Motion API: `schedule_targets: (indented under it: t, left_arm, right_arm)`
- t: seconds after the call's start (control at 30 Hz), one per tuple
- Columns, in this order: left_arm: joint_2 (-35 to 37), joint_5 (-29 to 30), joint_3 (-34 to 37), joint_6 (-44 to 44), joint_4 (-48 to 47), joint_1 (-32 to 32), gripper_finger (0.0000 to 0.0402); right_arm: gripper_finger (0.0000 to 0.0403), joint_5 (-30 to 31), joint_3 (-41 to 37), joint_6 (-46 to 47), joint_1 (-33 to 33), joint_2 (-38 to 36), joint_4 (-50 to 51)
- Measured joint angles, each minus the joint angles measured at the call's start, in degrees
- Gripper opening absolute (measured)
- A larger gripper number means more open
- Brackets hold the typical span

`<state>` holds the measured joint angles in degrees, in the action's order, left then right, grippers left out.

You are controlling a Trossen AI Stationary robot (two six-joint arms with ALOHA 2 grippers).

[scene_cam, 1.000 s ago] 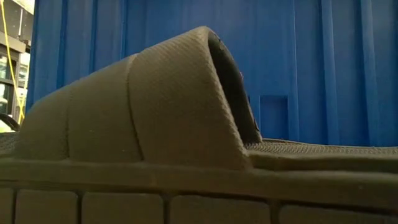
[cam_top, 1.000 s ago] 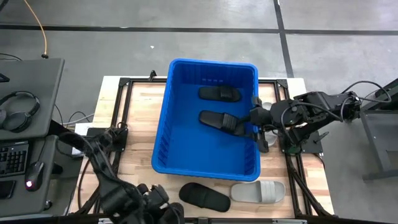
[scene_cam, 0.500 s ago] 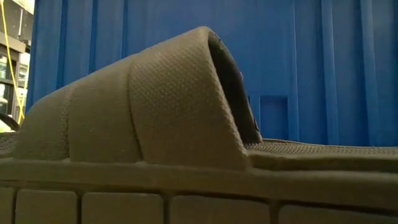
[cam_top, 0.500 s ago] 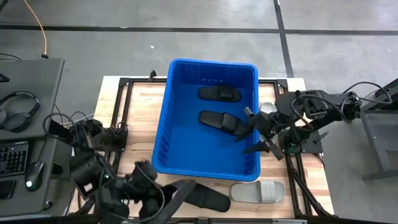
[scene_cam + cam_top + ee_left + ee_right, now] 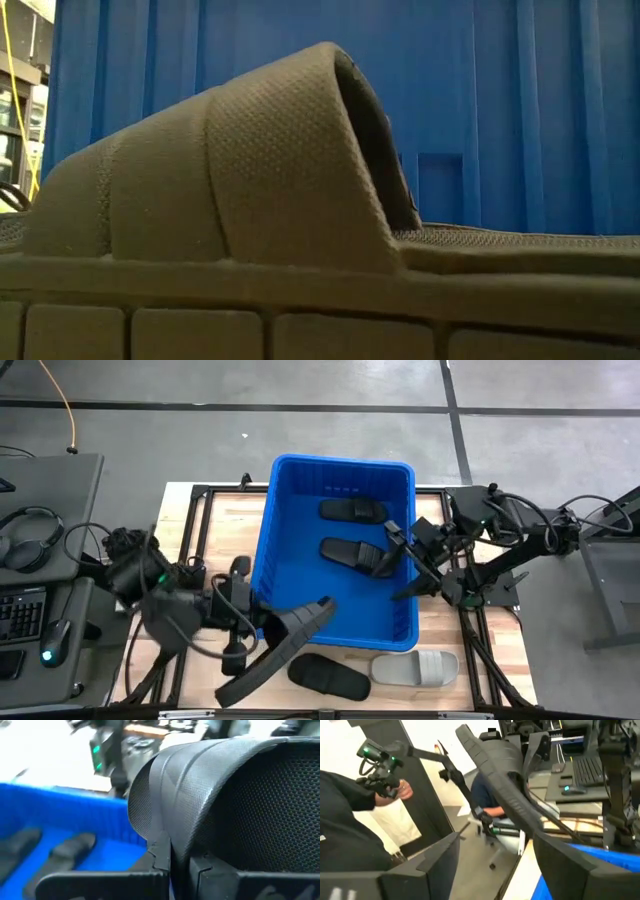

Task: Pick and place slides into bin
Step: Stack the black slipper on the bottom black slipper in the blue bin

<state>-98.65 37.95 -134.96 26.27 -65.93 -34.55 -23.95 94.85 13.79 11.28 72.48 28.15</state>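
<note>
Your left arm reaches in from the near left side, its wrist turned so the left gripper [image 5: 262, 622] points toward the middle; its 2 fingers are clamped tight on a black slide [image 5: 280, 645] that juts out past the fingertips. Your right arm stretches in from the far right, wrist held nearly level, and the right gripper [image 5: 402, 560] has its 2 fingers spread wide, nothing between them.

Around my pale wooden worktop [image 5: 225, 525] lies a grey concrete floor [image 5: 200, 430] crossed by dark seams, with a dark side desk [image 5: 45, 560] to my left holding headphones [image 5: 30, 535] and a keyboard [image 5: 20, 615], while beyond it a seated person [image 5: 490, 802] is visible.
</note>
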Motion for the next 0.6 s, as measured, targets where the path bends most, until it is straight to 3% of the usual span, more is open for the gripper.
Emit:
schedule_targets:
  t: [0.2,0.6]
  left_arm:
    - [1.3,-13.0,0.0,-13.2,6.8,6.4,0.0003]
    - [2.1,-32.0,0.0,-20.4,10.0,19.0,0.0002]
  right_arm:
    - [0.0282,-0.3,0.0,0.5,-0.4,0.9,-6.9]
    - [0.0278,-0.3,0.0,-2.3,-0.4,3.4,-11.2]
